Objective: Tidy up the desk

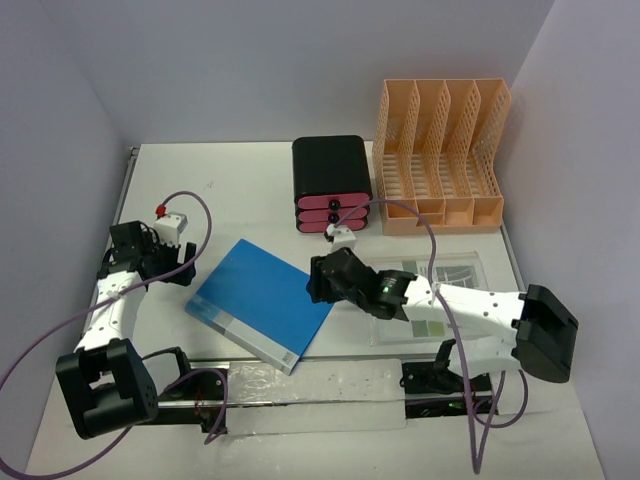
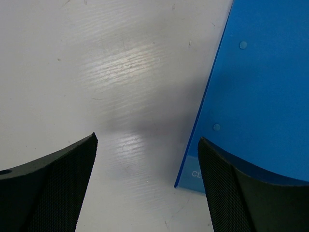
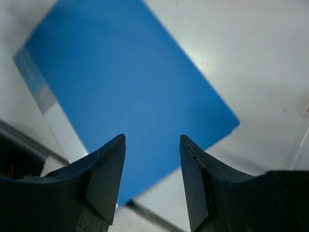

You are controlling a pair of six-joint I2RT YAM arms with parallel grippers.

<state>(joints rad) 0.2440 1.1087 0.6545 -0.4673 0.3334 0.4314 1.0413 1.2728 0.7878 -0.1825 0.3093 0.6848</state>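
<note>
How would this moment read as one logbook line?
left gripper: open, at corner of blue folder | right gripper: open, over blue folder | desk: folder askew

Folder flat on desk centre; drawer box behind it; file rack right of box.

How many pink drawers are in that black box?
3, stacked in the black box left of the orange rack: top drawer, middle drawer, bottom drawer. The right arm partly hides the bottom one.

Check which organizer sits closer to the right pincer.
The black drawer box, straight beyond the right pincer; the orange rack stands farther off, to the box's right.
</note>
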